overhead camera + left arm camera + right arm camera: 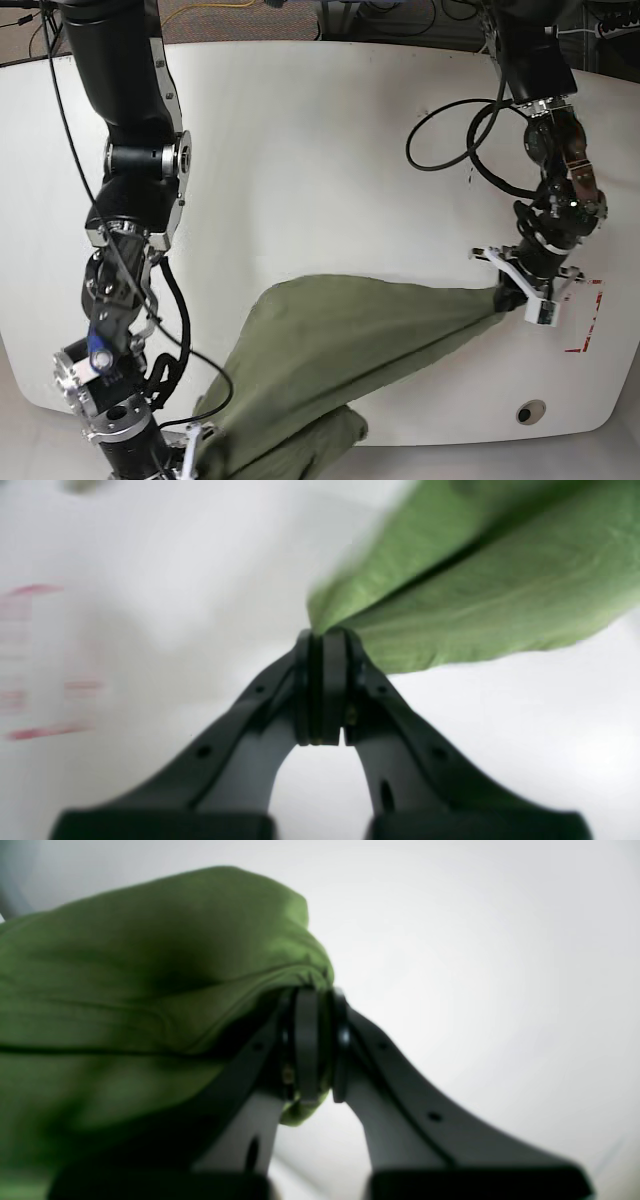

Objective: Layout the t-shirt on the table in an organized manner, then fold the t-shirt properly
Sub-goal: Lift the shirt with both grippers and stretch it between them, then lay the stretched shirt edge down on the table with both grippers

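Glossy white table (300, 150), olive t-shirt (340, 340) draped across, red tape rectangle (592, 318)

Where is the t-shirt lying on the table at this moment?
In the base view the t-shirt stretches across the table's near edge, pinched between the left gripper beside the red tape and the right gripper.

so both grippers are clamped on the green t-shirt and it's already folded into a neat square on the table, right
Not quite. Both grips are real: the left gripper and right gripper are each shut on the t-shirt. But it is not folded into a square. The base view shows it stretched loosely between the two arms, bunched and hanging past the near edge of the table.
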